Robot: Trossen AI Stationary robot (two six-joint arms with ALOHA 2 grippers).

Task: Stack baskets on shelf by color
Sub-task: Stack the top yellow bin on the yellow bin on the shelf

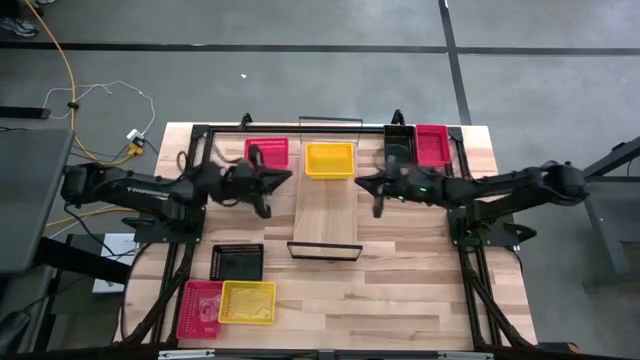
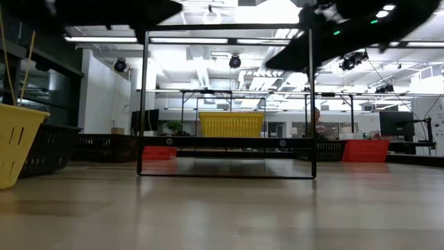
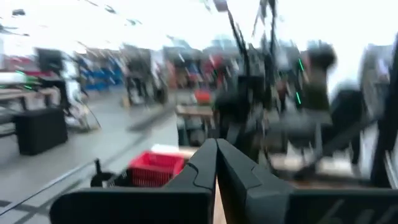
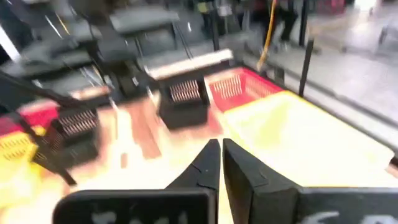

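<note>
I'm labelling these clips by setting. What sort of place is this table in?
Most likely a big open robotics lab or workshop. The low view shows long ceiling strip lights, and the high view shows a bare grey floor with loose cables.

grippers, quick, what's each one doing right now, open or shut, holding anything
Left gripper: shut, holding nothing, over the table beside the shelf.
Right gripper: shut, holding nothing, on the shelf's other side near the yellow basket.
</note>
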